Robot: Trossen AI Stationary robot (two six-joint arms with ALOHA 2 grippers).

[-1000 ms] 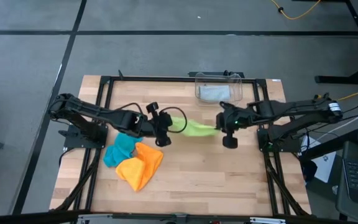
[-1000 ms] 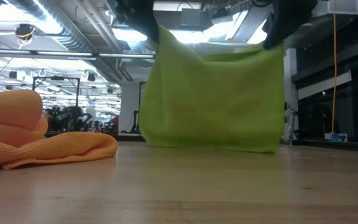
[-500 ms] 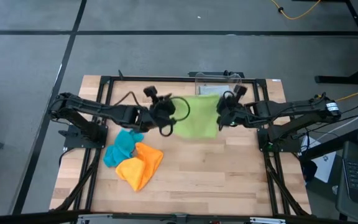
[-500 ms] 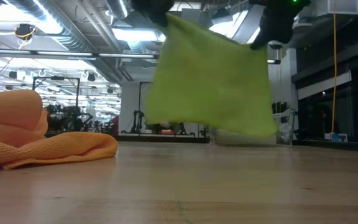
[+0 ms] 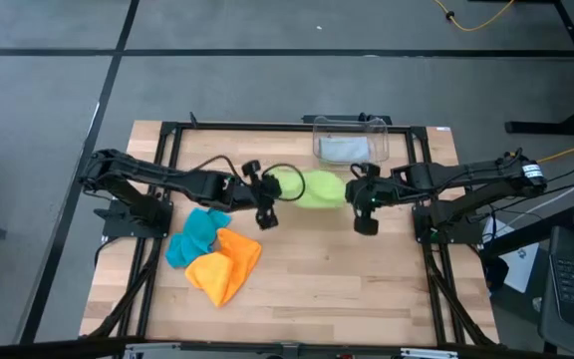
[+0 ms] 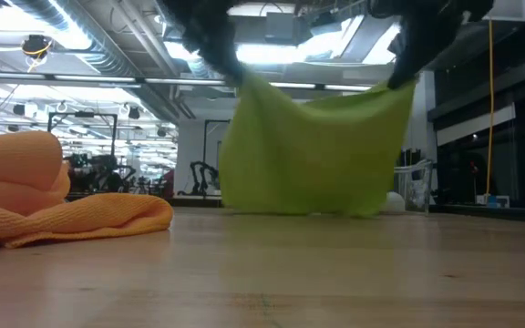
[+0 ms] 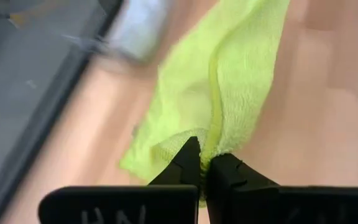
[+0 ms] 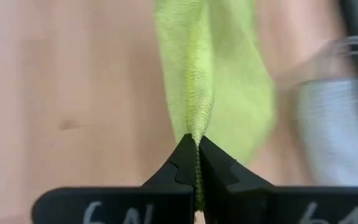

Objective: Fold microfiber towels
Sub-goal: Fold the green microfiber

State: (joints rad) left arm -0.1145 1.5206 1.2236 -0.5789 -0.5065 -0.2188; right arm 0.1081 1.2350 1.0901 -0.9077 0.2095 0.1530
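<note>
Both claws pinch the lime green towel [image 5: 312,187] at table centre: left gripper [image 5: 264,191] at its 9 o'clock corner, right gripper [image 5: 359,196] at 3 o'clock, cloth hanging between them.

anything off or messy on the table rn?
Nothing damaged or spilled. The orange towel and teal towel lie crumpled in a heap, not yet folded. The left gripper and right gripper hold the green towel hanging between them.
</note>
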